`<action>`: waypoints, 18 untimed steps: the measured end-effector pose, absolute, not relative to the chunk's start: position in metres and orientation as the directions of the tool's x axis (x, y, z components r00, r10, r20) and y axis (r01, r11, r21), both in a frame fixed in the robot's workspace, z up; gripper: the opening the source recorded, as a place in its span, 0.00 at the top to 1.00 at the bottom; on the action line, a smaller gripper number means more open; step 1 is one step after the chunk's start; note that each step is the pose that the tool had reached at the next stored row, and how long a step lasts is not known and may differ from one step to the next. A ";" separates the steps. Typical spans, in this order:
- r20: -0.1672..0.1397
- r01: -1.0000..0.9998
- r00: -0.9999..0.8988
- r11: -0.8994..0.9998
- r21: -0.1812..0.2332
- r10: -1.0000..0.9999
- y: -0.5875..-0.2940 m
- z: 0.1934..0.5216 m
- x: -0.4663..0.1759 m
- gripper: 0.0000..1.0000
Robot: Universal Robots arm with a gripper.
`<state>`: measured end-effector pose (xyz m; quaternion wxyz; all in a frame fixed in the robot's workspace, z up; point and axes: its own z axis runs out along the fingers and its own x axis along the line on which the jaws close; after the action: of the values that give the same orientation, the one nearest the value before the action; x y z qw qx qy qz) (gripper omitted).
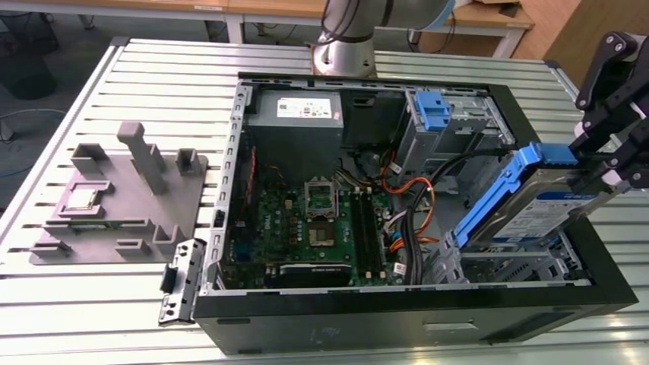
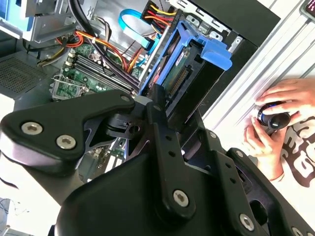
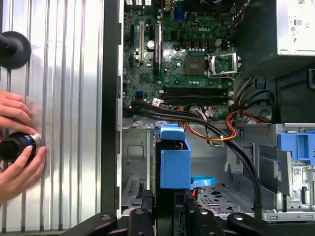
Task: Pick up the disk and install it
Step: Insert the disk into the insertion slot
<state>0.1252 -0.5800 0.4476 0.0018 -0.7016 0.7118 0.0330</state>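
- The hand (image 1: pixel 596 169) is pinched onto the disk (image 1: pixel 537 211), its black fingers (image 2: pixel 158 115) pressed against the drive's two flat faces in the second wrist view.
- In the exterior view the hand sits at about three o'clock, with its linkages rising steeply toward one o'clock and out of frame.
- The arm's base (image 1: pixel 343 53) stands on the bench (image 1: pixel 81 312) at twelve o'clock, just behind the open computer case (image 1: pixel 406 323).
- The disk is held on edge with its label face turned sideways. Its high end is in the hand and its low end dips toward seven o'clock into the metal drive cage (image 1: pixel 507 266), at the case's four-o'clock corner.
- Whether the disk touches the cage cannot be told.
- Blue rails (image 1: pixel 497 198) run along the disk's edges.
- Inside the case, the motherboard (image 1: pixel 304 220) lies at about nine o'clock from the disk, and the power-supply box (image 1: pixel 299 110) lies toward eleven.
- A grey fixture block (image 1: pixel 121 198) sits on the bench, well apart, at nine o'clock.
- In the first wrist view, a person's fingers (image 3: pixel 19 147) grip a dark round knob (image 3: pixel 17 145) on the bench beside the case.
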 end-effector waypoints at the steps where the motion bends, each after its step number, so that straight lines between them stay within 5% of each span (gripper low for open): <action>1: -0.049 -0.999 -0.016 0.014 0.044 -0.999 -0.580 0.446 0.125 0.65; 18: -0.049 -0.999 -0.026 0.024 0.044 -0.998 -0.580 0.415 0.125 0.65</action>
<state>0.1252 -0.5800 0.4153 0.0020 -0.6977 0.7156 0.0330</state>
